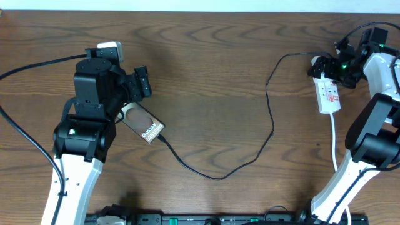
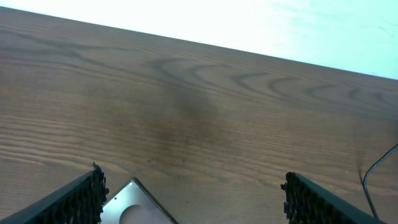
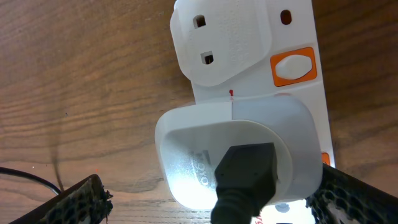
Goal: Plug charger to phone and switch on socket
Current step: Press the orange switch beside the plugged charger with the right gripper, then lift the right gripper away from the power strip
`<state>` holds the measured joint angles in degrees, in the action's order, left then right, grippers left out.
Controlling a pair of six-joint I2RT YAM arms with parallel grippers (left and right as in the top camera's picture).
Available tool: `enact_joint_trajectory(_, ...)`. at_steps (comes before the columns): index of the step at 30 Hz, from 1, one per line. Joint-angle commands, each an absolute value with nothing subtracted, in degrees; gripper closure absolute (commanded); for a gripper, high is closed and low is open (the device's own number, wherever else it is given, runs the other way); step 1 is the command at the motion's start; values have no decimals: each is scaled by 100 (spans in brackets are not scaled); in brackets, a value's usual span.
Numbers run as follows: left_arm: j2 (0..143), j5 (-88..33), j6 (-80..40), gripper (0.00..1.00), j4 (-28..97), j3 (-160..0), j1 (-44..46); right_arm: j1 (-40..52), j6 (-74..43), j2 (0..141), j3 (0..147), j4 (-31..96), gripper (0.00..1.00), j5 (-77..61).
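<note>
Right gripper [image 3: 211,193] wide open over the socket [image 3: 301,31], empty.
I judge the socket light and skid-prone, its orange switch [image 3: 293,67] stiff: press with one fingertip. It lies just ahead of that gripper, past the plug [image 3: 249,137]. Left gripper [image 2: 193,196], wide too, hangs over the phone [image 2: 134,202].

The desk [image 1: 212,81] is showing off brown wood with wavy darker grain streaking all over it. The phone [image 1: 142,123] is wearing a shiny bronze-grey face — dark oval patch, white lettering. The charger [image 1: 272,127] is looking solid black along the cable, and its adapter [image 3: 249,121] is glowing plain white. The socket [image 1: 327,94] is going white too — with an orange switch [image 3: 293,67] popping out up close.
</note>
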<state>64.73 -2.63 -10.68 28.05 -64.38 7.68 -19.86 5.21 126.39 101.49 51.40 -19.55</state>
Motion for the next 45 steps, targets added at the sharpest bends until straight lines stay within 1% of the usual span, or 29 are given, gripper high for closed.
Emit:
enact_joint_trajectory(1, 6517, -189, -1122, 12, 2799, -6558, 781, -1815, 432, 12667, 10108, 5151, 1, -2141)
enact_joint_trajectory(9, 6525, -189, -1122, 12, 2797, -6558, 781, -1811, 325, 12667, 10066, 5159, 1, -2167)
enact_joint_trajectory(18, 6525, -189, -1122, 12, 2799, -6558, 781, -1811, 322, 12667, 9723, 4998, 1, -2663)
enact_joint_trajectory(28, 6525, -189, -1122, 12, 2797, -6558, 781, -1789, 261, 12667, 9618, 4971, 2, -2783)
enact_joint_trajectory(29, 6525, -189, -1122, 12, 2799, -6558, 779, -1791, 257, 12667, 9618, 4960, 1, -2707)
enact_joint_trajectory(34, 6525, -189, -1122, 12, 2799, -6558, 779, -1822, -73, 12665, 9662, 4888, 1, -1955)
enact_joint_trajectory(38, 6525, -189, -1120, 12, 2799, -6558, 781, -1909, -128, 12608, 9810, 4960, 1, -1625)
enact_joint_trajectory(45, 6525, -189, -1120, 12, 2801, -6558, 779, -2014, -250, 12014, 9963, 4952, 1, -993)
